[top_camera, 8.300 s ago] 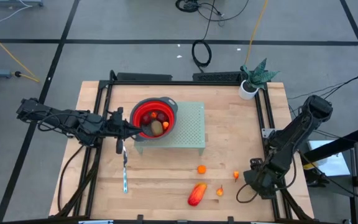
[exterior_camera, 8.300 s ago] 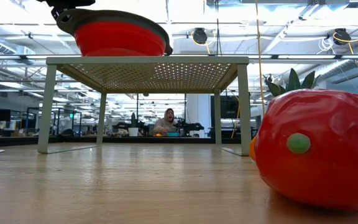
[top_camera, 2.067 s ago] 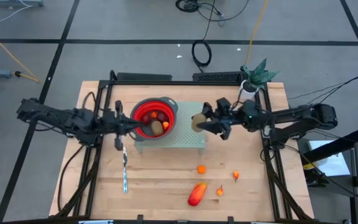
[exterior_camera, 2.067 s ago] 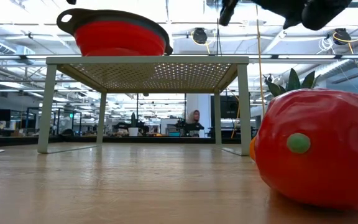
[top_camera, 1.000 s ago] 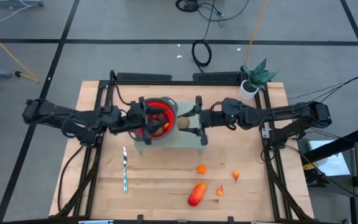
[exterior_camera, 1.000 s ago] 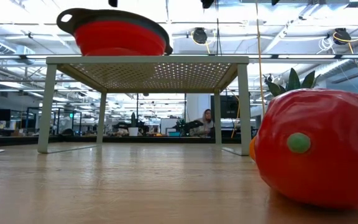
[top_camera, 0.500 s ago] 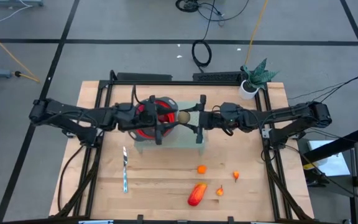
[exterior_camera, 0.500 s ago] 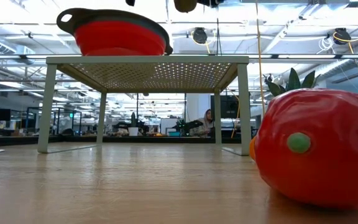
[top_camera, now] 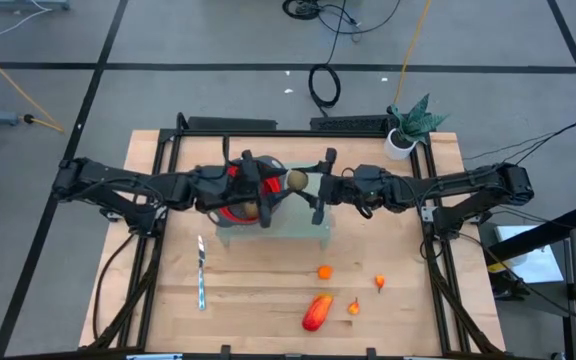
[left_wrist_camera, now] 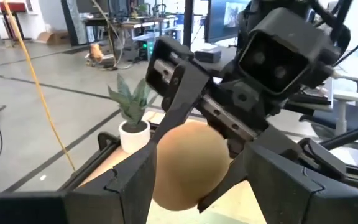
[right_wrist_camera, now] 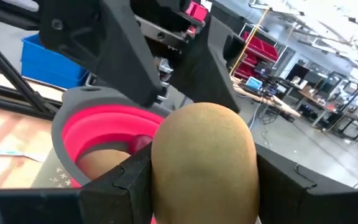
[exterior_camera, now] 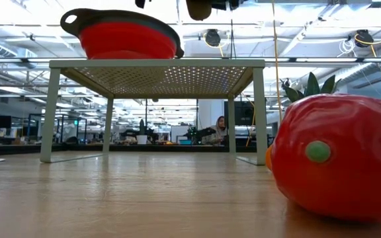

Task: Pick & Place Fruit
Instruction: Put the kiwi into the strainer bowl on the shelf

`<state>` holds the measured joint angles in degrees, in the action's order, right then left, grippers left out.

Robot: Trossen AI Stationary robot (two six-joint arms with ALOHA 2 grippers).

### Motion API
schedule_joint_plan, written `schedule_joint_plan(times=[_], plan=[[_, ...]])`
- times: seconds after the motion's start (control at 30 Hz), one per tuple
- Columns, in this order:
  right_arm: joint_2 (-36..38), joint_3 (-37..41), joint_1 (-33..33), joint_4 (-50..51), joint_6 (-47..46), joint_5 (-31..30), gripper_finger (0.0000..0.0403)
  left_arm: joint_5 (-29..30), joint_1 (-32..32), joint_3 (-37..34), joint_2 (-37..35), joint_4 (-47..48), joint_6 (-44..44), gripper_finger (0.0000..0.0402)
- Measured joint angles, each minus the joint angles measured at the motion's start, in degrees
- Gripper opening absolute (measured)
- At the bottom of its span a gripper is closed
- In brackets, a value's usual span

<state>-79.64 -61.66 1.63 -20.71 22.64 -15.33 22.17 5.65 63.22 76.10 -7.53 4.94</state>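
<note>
The right gripper point(top_camera: 313, 192) pinches a brown oval fruit point(top_camera: 295, 181) by its sides, held in the air above the rack point(top_camera: 308, 215) just beside the bowl point(top_camera: 236, 205). In the right wrist view the oval point(right_wrist_camera: 204, 163) fills the gap between both fingers point(right_wrist_camera: 120, 186), wedged at its widest part. The left gripper point(top_camera: 258, 192) sits over the bowl facing the right gripper, fingers spread, and nothing is seen in them; the left wrist view looks straight at the oval point(left_wrist_camera: 188, 165).

The oval looks like a rigid, light toy with a matte, faintly speckled skin, so it probably grips well, though its rounded shape could squirt out if squeezed off-centre. Holding across the middle, as now, seems the safe hold. Other fruit lie in the bowl point(right_wrist_camera: 104, 162). On the counter point(top_camera: 258, 300) remain 3 small orange pieces point(top_camera: 324, 271) and 1 long red-orange piece point(top_camera: 316, 312).
</note>
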Motion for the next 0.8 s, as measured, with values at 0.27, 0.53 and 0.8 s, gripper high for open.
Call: schedule_joint_plan(times=[0.27, 0.53, 0.8], plan=[[-3.66, 0.13, 0.77, -4.22, 6.93, -1.51, 0.0199, 0.64, 0.00, -0.04, 0.66, 0.18, 3.26, 0.0242], [-7.97, 0.10, 3.61, -11.85, 18.79, -10.47, 0.0199, 3.92, 0.00, -0.04, 0.50, 2.18, 4.12, 0.0241], [-7.94, 0.05, 3.74, -15.43, 19.19, -16.14, 0.0199, 4.20, -0.02, -0.04, 0.50, 2.95, 4.04, 0.0241]])
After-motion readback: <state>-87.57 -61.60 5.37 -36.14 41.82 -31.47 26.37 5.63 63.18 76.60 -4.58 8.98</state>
